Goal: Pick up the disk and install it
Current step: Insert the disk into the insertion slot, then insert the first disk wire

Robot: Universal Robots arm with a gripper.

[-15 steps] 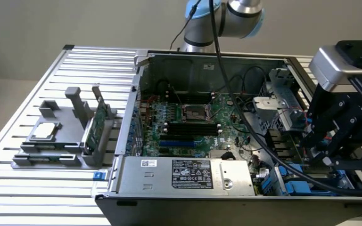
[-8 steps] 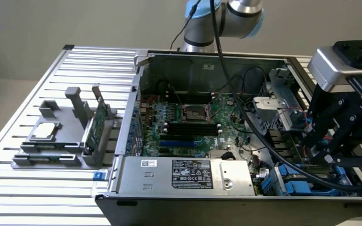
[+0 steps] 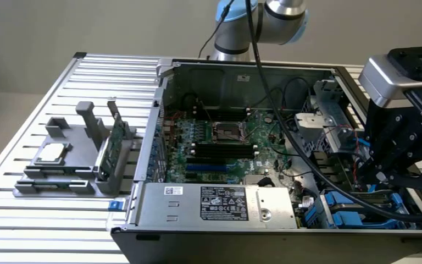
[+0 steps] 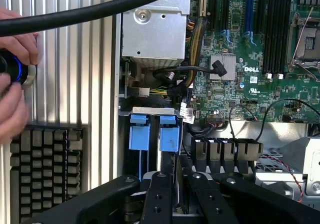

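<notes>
Where the open computer case (image 3: 240,82) reaches its near corner on the exterior view's right, the gripper (image 4: 178,178) hangs over the drive bay; it is nearly shut. The disk (image 4: 169,132) stands on edge in that bay, directly ahead of the gripper and showing its blue carrier tab. A second blue carrier (image 4: 139,131) stands just beside it. A power supply (image 3: 218,204) lies along the case's near edge. Further in, the motherboard (image 3: 218,159) covers the case floor, with a processor socket (image 3: 224,131) near its middle. On the slatted worktop (image 3: 64,231), beside the case on the exterior view's left, a grey fixture (image 3: 57,184) carries a square silver chip (image 3: 53,153) and an upright green circuit card (image 3: 112,148). Outside the case, a person's hand (image 4: 17,47) rests on a blue-lit knob (image 4: 12,70) near a keyboard (image 4: 45,169).
</notes>
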